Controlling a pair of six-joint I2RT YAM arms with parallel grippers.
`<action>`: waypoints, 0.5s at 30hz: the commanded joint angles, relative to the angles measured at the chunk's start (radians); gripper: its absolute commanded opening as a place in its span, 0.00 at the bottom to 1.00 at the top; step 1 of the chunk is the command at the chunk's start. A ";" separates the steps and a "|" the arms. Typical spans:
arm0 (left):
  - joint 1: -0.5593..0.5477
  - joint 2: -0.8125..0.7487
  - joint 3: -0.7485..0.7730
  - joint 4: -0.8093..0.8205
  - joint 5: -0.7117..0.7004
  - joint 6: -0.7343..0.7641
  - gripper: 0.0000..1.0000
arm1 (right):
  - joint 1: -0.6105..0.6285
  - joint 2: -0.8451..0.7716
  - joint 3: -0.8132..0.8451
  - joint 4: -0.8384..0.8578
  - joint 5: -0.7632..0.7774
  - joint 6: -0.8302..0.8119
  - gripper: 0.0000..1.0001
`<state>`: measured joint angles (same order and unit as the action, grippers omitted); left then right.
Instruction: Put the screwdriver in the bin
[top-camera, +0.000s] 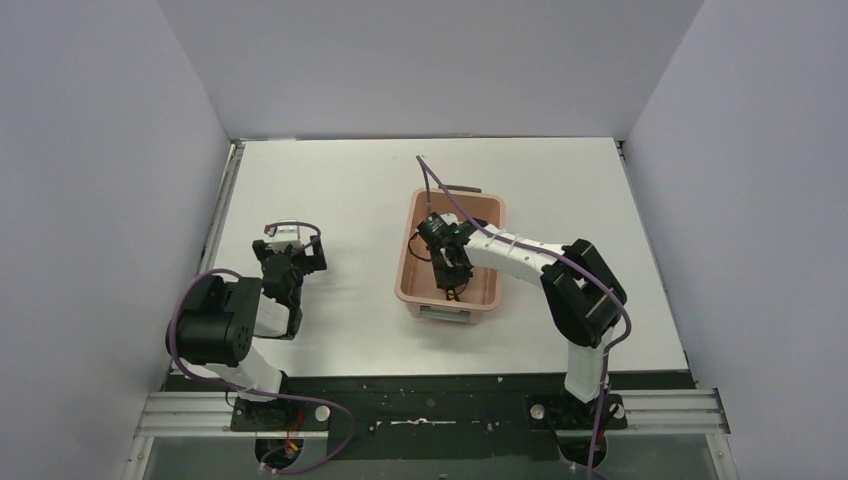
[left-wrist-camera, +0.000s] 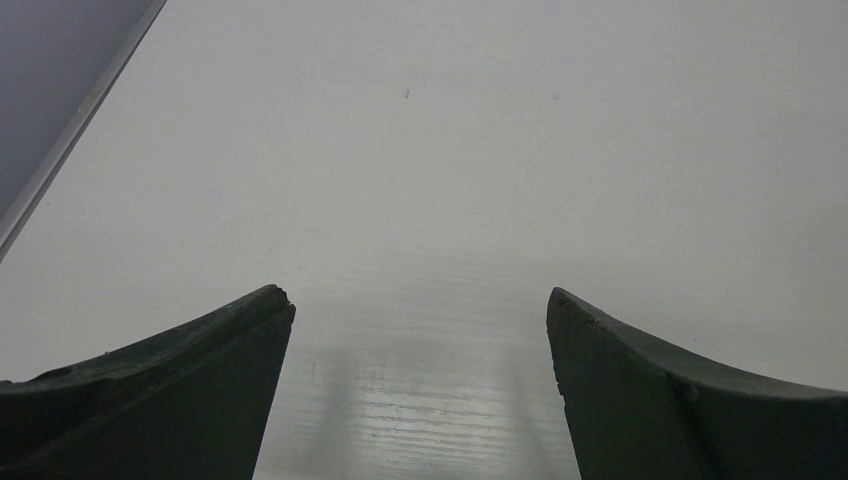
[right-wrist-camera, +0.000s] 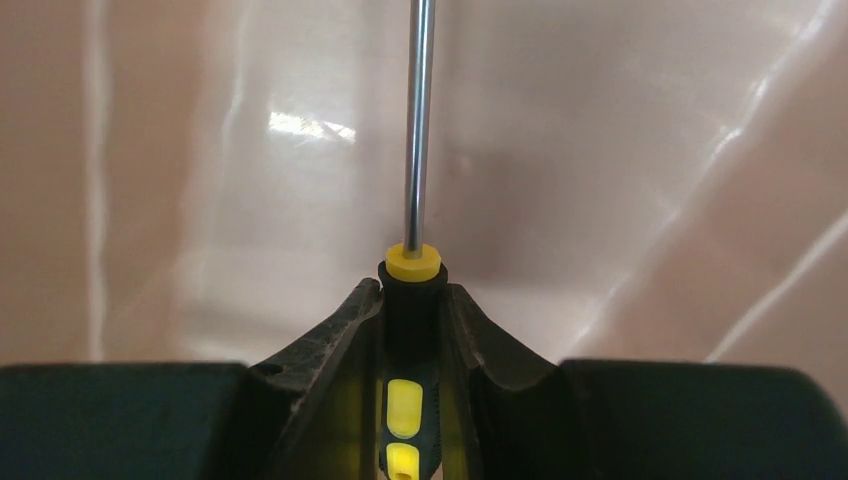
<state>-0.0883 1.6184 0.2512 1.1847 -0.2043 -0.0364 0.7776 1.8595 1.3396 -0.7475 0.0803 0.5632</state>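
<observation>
Right pincer (right-wrist-camera: 412, 300): clamped on yellow-and-black handle of screwdriver (right-wrist-camera: 418, 130), held inside bin (top-camera: 408, 250).
Cut off: shaft tip, past top edge of right wrist view.
Hidden: rear of handle, between jaws.
Left pincer (left-wrist-camera: 419, 300): spread wide above counter (left-wrist-camera: 450, 150).

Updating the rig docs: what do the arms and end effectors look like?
Left arm and right arm: white link shells, bulky black joint housings, a purple cable looping along each. End effector fingers are dark, matte, curved wedges. No markings visible.
</observation>
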 joint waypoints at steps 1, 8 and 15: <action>0.006 -0.009 0.003 0.023 0.008 0.008 0.97 | -0.025 0.031 -0.033 0.136 0.019 0.021 0.15; 0.006 -0.009 0.003 0.024 0.008 0.009 0.97 | -0.022 -0.009 -0.011 0.082 0.047 0.016 0.52; 0.005 -0.009 0.003 0.024 0.008 0.009 0.97 | 0.002 -0.146 0.135 -0.038 0.122 -0.025 0.79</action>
<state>-0.0883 1.6184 0.2512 1.1847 -0.2043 -0.0364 0.7677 1.8774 1.3651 -0.7403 0.1284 0.5632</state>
